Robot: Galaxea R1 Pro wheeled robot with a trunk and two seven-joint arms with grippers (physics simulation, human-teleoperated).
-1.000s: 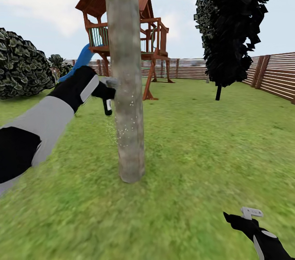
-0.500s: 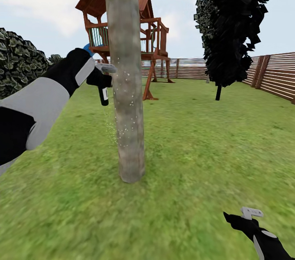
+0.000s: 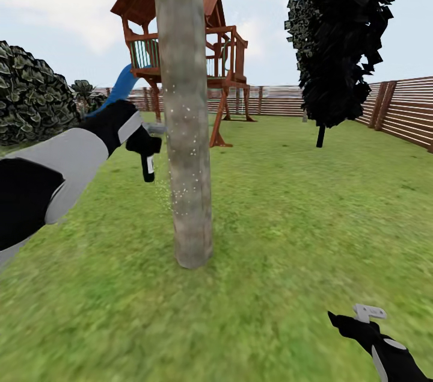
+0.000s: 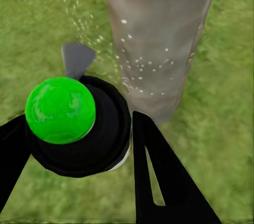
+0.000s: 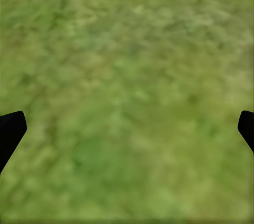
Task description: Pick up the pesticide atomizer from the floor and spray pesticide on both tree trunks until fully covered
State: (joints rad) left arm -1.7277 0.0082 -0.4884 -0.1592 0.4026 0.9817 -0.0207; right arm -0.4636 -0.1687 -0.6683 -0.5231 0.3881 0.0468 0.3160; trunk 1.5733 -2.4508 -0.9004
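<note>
Since half a second ago the left pincer (image 3: 146, 144) has dropped lower beside the tree trunk (image 3: 187, 129) and sits a little further from it; the head camera has not shifted. The pincer is clamped on the pesticide atomizer (image 3: 148, 166), whose black bottle hangs below it, with the grey spray head pointing at the trunk just ahead. Pale droplets speckle the bark level with and below the pincer, and a fine mist falls between the bottle and the trunk.

The left wrist view adds what the head view hides: the atomizer (image 4: 79, 123) seen from above, gripped between two black fingers (image 4: 159, 176), a bright green ball on top of it, the grey nozzle tip ahead of it, and droplets scattered over the trunk (image 4: 159, 33) and in the air.

The right pincer (image 3: 367, 314) hangs low over the floor (image 3: 300, 219), well away from the trunk. In its wrist view the fingertips (image 5: 10, 128) stand wide apart over blurred grass (image 5: 127, 97), holding nothing.
</note>
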